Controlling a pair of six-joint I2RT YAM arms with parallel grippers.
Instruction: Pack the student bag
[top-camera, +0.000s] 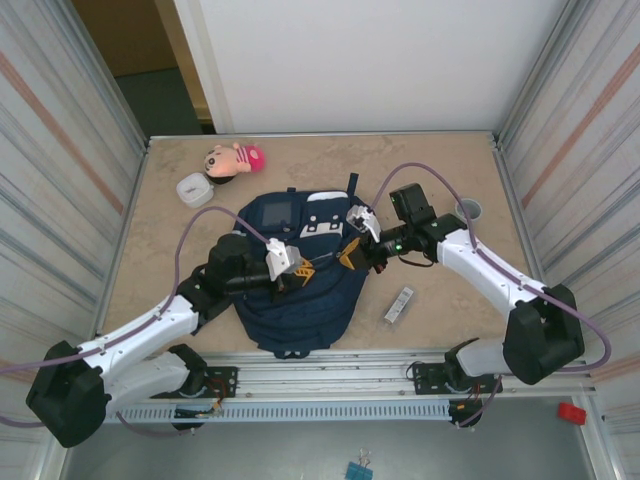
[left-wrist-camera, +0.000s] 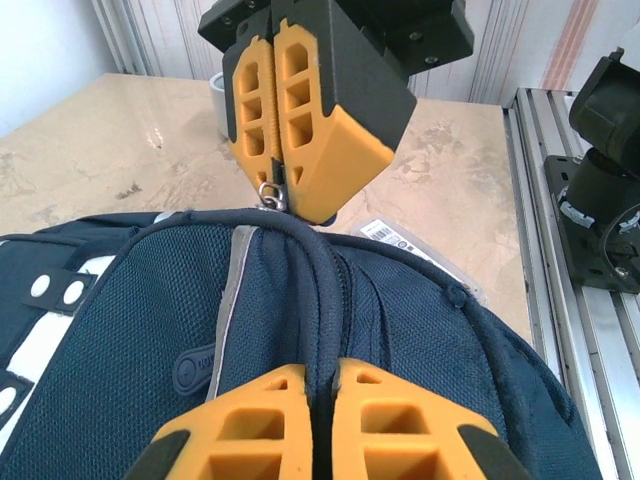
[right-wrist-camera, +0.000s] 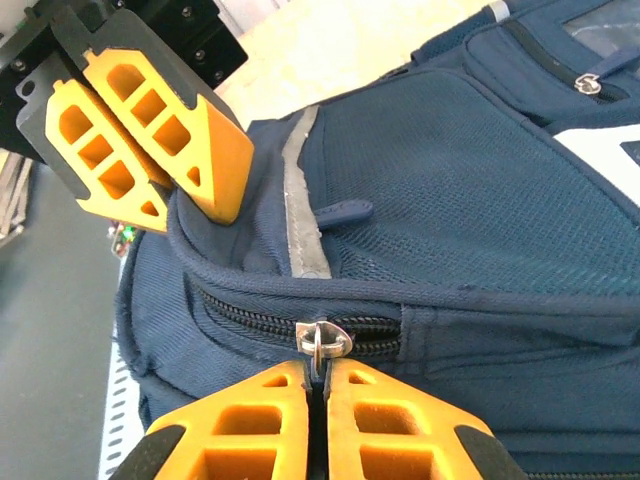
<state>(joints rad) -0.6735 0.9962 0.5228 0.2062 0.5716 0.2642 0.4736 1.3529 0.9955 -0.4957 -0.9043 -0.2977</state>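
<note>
Backpack (top-camera: 300, 310) of navy-blue fabric seems limp; left tool (left-wrist-camera: 320, 400) pinches its fold (left-wrist-camera: 322, 275), right tool (right-wrist-camera: 318, 400) its metal zipper pull (right-wrist-camera: 322, 343).

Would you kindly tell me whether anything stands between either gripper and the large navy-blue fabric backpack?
Nothing visible does. The right gripper is shut on the metal zipper pull of the navy-blue fabric backpack, and the left gripper pinches the bag's raised fabric edge beside the zipper.

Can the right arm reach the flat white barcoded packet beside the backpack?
Probably not yet: the right hand is shut on the silver zipper pull of the navy fabric backpack. After release, the flat white packet lies unobstructed beside that arm.
</note>
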